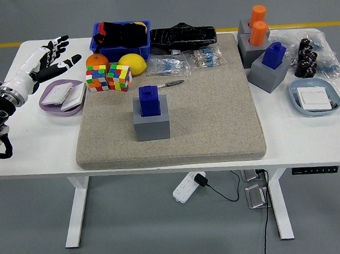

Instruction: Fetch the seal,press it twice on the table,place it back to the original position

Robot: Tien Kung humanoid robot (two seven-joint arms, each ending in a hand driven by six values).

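A grey floor with a yellow line runs behind a white tabletop (313, 151), most of it covered by a beige felt mat (217, 123). The seal (149, 100), a blue block with a small knob on top, stands upright in a grey holder (152, 123) near the middle of the mat, its long axis vertical.

From the left hand (49, 54) the seal lies well off to that hand's right and nearer the robot. That hand hovers over the far left corner of the tabletop with its fingers spread and nothing in them. No right hand shows, so the left is the only one placed to reach. To my eye the fetch has not yet begun; the hand would have to swing across and come down over the seal's top to lift it straight out of the holder.

Between the hand and the seal sit a purple dish (50, 103) holding white cards, two colour cubes (108, 77), an orange (97, 60) and a lemon (132, 64). A pen (170, 84) lies just beyond the holder. Further on, across the mat, stand another blue seal in its holder (273, 55) and two orange ones (258, 26), which could be mistaken for the target.
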